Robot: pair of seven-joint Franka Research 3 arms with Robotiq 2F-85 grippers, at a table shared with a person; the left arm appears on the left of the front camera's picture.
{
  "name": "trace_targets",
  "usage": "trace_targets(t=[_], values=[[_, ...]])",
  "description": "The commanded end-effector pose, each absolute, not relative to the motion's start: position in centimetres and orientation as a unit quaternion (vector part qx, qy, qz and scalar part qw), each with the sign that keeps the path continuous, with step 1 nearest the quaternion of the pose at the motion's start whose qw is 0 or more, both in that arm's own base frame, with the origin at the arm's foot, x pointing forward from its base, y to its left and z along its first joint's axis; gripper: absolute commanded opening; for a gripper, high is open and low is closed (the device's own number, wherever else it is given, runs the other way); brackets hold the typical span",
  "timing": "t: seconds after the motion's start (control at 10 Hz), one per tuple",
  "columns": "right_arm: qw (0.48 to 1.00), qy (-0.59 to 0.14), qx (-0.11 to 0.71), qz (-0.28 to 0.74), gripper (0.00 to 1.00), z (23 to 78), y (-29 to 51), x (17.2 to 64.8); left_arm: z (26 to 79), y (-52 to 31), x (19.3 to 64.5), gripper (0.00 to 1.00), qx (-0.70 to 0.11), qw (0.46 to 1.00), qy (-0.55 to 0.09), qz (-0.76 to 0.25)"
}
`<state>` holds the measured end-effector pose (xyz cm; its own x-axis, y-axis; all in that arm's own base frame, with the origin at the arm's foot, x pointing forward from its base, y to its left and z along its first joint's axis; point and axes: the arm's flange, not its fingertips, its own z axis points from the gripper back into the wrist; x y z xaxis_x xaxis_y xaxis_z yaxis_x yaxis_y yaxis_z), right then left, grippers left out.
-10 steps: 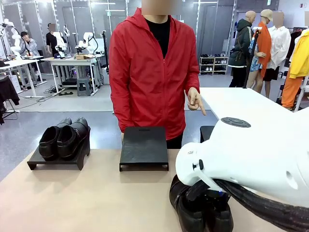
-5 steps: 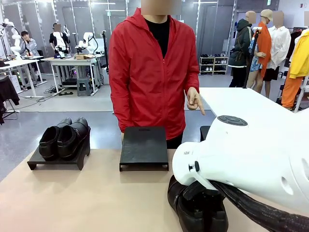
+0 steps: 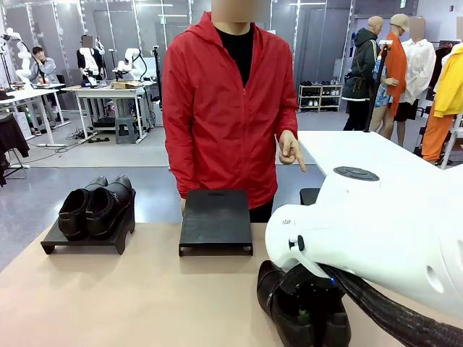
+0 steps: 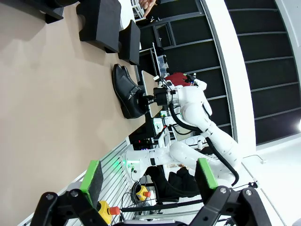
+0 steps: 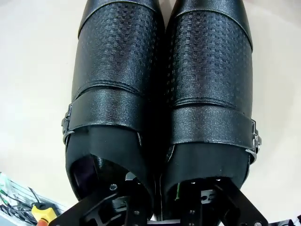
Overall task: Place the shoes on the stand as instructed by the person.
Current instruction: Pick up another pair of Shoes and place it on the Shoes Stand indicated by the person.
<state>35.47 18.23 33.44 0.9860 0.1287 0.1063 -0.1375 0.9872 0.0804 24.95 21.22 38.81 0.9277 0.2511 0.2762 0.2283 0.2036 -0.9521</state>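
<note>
Front view, left to right: a left stand at the far left of the table carries a first pair of shoes, glossy black, side by side, toes toward the camera; a middle stand, black and flat-topped, sits at the table's far edge, directly before the person in the red jacket; the person's hand hangs at hip height, index finger extended downward; below it the corner of a third stand shows behind the white right arm; at the near edge a second pair of shoes lies toes pointing away from the robot, with the right gripper set into its heel end; whether the soles touch the table cannot be told. Left wrist view: the left gripper has its jaws spread wide, green pads well apart and holding nothing, above the tan tabletop. Right wrist view: one finger enters the opening of each shoe, and the jaws are pressed together, pinching the two adjoining inner walls of the second pair.
</note>
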Motion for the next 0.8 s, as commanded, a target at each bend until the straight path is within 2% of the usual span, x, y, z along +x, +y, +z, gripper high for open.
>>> trace_targets(t=[0.0,0.2,0.4,0.7], values=[[0.992,-0.074,0.067,0.077,0.00,42.0,12.9,35.3,38.8,21.1,24.5,1.00,-0.633,0.750,-0.194,-0.003],[0.992,-0.076,0.065,0.077,0.00,42.6,12.3,35.4,38.8,21.1,24.5,1.00,-0.633,0.750,-0.194,-0.003],[0.985,-0.120,0.074,0.103,0.00,46.8,8.9,35.3,38.8,21.1,24.5,1.00,-0.633,0.750,-0.194,-0.003],[0.980,-0.142,0.086,0.108,0.00,48.7,6.0,35.3,38.8,21.1,24.5,1.00,-0.633,0.750,-0.194,-0.003]])
